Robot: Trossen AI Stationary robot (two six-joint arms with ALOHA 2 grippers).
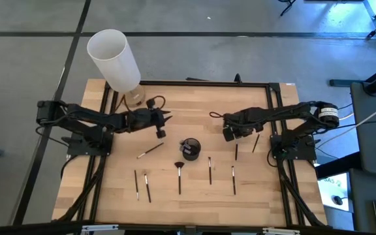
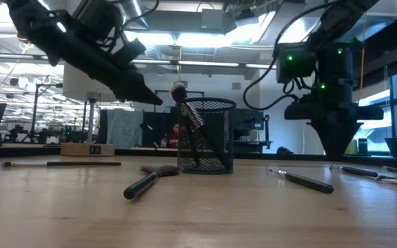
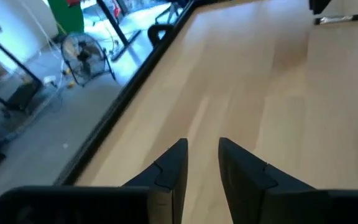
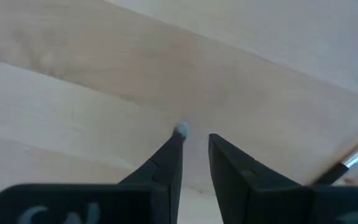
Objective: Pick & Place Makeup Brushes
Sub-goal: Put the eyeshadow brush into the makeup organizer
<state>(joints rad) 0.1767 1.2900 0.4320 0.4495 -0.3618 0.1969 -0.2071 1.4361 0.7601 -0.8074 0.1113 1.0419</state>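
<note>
1. I have the left gripper (image 1: pixel 164 121) raised above the table (image 1: pixel 194 98), its fingers (image 3: pixel 173 165) parted by a narrow gap with nothing between them.
2. Just below that gripper in the high view, one makeup brush (image 1: pixel 150 151) lies slanted on the wood.
3. The black mesh cup (image 1: pixel 190 149) sits between my two grippers, slightly nearer the front edge; from the low view it holds a brush (image 2: pixel 188 114) leaning inside.
4. My right gripper (image 1: pixel 239 132) hovers over bare wood, fingers (image 4: pixel 166 162) slightly apart and empty.
5. In front of that gripper, two brushes (image 1: pixel 236 151) lie close together.
6. Along the front, further from both grippers, five more brushes lie roughly parallel, among them a fan-tipped one (image 1: pixel 179 175).
7. A white cylinder (image 1: pixel 114 59) stands behind the left arm.
</note>
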